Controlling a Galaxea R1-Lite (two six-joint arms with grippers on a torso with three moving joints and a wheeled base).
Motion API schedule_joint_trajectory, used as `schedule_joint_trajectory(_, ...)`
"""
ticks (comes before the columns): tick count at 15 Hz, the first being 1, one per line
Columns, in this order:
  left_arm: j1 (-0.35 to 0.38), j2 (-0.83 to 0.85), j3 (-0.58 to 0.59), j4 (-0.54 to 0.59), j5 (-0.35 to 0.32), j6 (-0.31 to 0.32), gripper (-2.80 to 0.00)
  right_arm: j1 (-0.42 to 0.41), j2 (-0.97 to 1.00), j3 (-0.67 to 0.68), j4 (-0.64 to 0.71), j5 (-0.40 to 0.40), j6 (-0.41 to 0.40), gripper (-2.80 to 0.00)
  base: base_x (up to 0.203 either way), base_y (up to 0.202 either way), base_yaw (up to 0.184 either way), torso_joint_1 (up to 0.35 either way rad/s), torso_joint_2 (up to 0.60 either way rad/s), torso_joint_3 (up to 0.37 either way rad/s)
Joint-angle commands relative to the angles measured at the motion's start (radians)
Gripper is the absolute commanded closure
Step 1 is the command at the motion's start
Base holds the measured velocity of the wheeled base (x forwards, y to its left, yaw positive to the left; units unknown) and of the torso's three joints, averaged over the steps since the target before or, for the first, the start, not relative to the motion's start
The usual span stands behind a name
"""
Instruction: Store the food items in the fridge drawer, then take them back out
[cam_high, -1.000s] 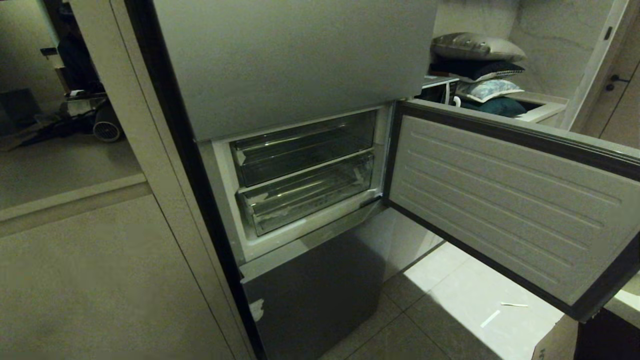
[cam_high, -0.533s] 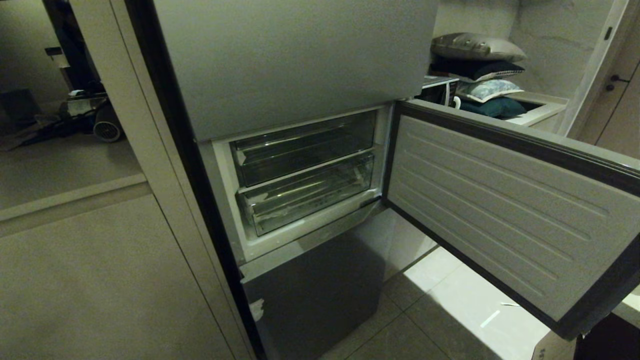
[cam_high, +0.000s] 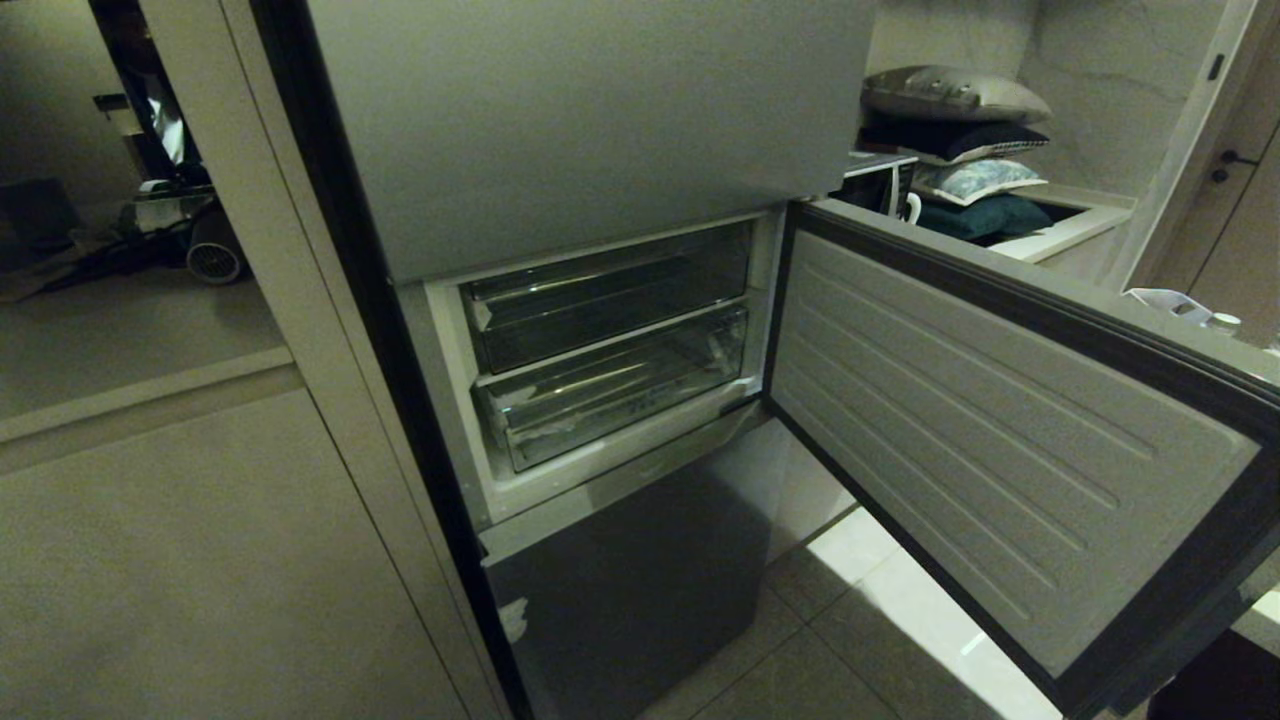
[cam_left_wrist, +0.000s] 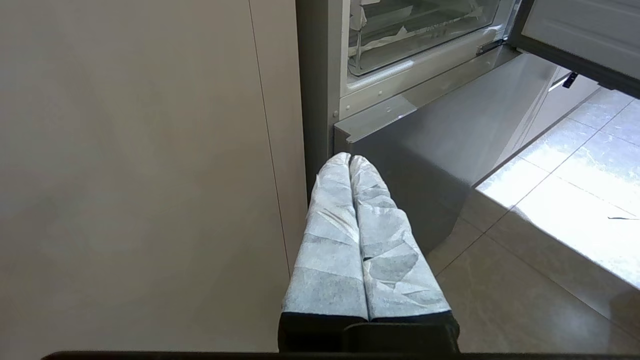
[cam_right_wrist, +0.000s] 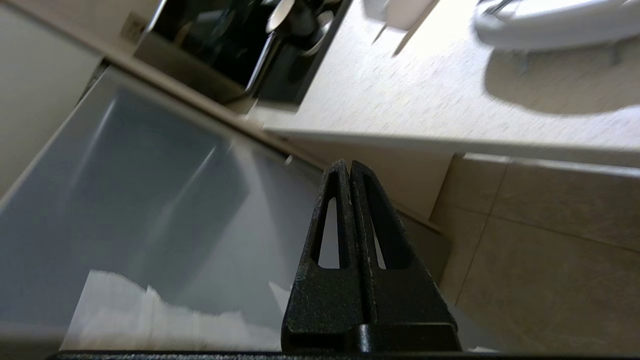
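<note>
Drawer of clear plastic sits pushed in, the lower of two bins in the fridge's open middle compartment; no food item shows anywhere. Beside it, the compartment door has swung partway closed over the last second, so the closing step looks under way and shutting it fully comes next. Right gripper hangs outside that door, fingers pressed together, empty. Left gripper idles low by the fridge base, tape-wrapped fingers together.

left gripper has 2 fingers wrapped in pale crinkled tape; right gripper has bare black triangular cut-out fingers.
</note>
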Motion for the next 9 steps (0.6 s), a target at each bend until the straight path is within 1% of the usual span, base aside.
schedule_joint_trajectory(1, 0.0, 0.001, -0.001, 0.001, 0.0, 0.0, 0.0, 0.001, -0.075, 0.04, -0.004, 0.008, 0.004, 0.0, 0.0, 0.0, 0.0, 0.0, 0.0, 0.0)
schedule_joint_trajectory(6, 0.0, 0.001, 0.0, 0.001, 0.0, -0.001, 0.0, 0.033, -0.188, 0.118, -0.003, 0.03, 0.006, 0.0, 0.0, 0.0, 0.0, 0.0, 0.0, 0.0)
schedule_joint_trajectory(8, 0.0, 0.0, 0.0, 0.001, 0.0, 0.0, 0.0, 0.084, -0.24, 0.153, 0.0, 0.033, 0.008, 0.0, 0.0, 0.0, 0.0, 0.0, 0.0, 0.0)
schedule_joint_trajectory(9, 0.0, 0.0, 0.0, 0.0, 0.0, 0.0, 0.0, 0.128, -0.255, 0.162, 0.004, 0.032, 0.01, 0.0, 0.0, 0.0, 0.0, 0.0, 0.0, 0.0)
